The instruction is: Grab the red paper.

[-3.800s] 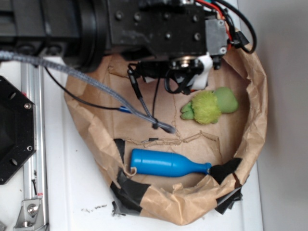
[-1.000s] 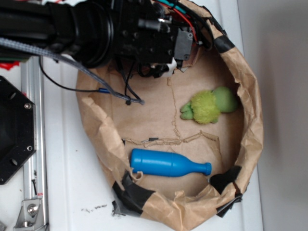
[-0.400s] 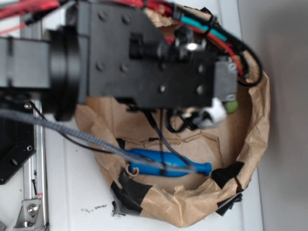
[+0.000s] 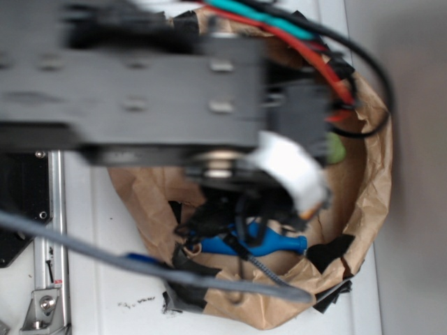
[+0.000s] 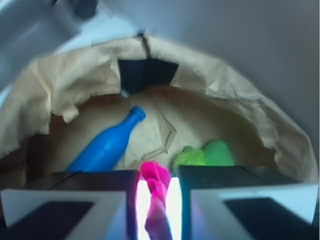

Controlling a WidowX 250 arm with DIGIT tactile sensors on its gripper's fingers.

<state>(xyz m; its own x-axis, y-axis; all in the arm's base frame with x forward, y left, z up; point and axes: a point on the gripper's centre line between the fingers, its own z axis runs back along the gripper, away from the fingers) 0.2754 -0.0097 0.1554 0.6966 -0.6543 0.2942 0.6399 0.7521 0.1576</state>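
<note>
From the wrist view, the blue bottle point(image 5: 107, 147) lies at the lower left of the frame, slanting up toward the middle with its neck pointing at a black tape patch point(image 5: 146, 74) on the far brown paper wall point(image 5: 75, 80). At the bottom centre, the red paper point(image 5: 156, 192), looking pinkish in the glare, is pinched between the two fingers of the hand point(image 5: 156, 200), which is clenched on it, with its ruffled top poking up above the fingers. Just right of that, the green plush toy point(image 5: 205, 155) sits on the paper floor, partly hidden behind the right finger.

In the exterior view, the blurred dark arm point(image 4: 154, 91) fills the upper left and middle. Below it the bottle point(image 4: 276, 244) peeks out at lower centre, and at the right only a green sliver of the toy point(image 4: 337, 148) shows beside the paper wall point(image 4: 374, 174). The desk point(image 4: 112, 286) is white.
</note>
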